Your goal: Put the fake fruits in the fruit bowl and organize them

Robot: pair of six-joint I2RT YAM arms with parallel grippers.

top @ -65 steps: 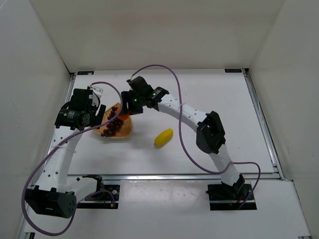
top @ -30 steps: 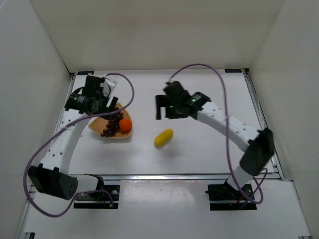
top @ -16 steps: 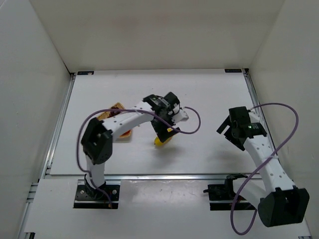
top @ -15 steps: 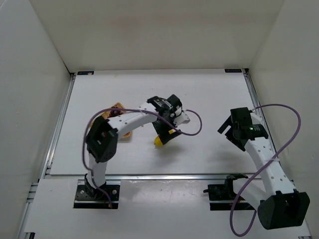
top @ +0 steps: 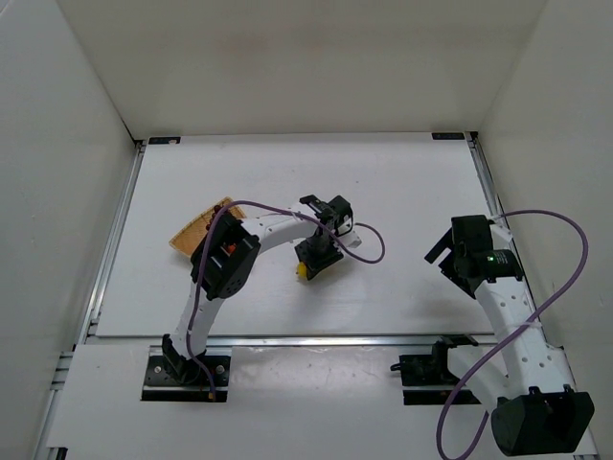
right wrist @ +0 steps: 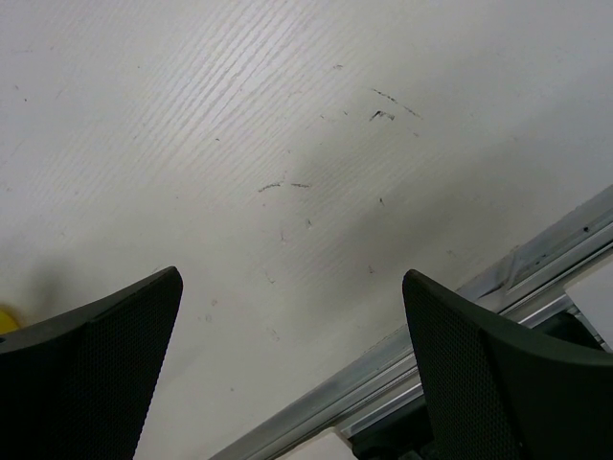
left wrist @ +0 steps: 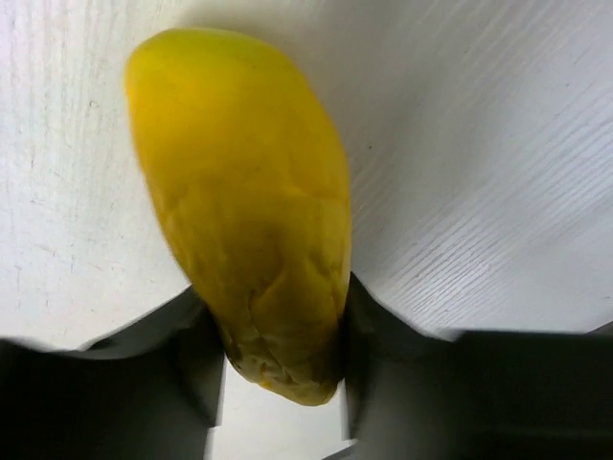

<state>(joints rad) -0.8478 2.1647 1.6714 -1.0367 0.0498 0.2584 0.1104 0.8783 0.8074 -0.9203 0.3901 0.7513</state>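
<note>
**A:** What was the left hand [top: 312,261] doing?

**B:** It was clamped on the yellow lemon [left wrist: 249,211]. In the left wrist view its two dark fingers [left wrist: 196,369] pressed against the fruit's near end from both sides. The rest of the lemon stretched away over the white table [top: 402,182].

**A:** And where was the lemon on the table?

**B:** Near the middle, seen from above. The hand covered most of it, so only its tip at 7 o'clock poked out.

**A:** The wicker fruit bowl [top: 194,230]?

**B:** At about 9 o'clock from the lemon, well apart from it. The left arm's elbow hid a good part of it. A sliver of the orange [top: 228,249] showed inside, right against that elbow. I could not make out the grapes.

**A:** The right hand [right wrist: 292,287]?

**B:** It was at 3 o'clock from the lemon and well apart from it, with its fingers spread wide and nothing between them. Its wrist camera looked down on bare, scuffed table, with the metal rail at 5 o'clock.
</note>
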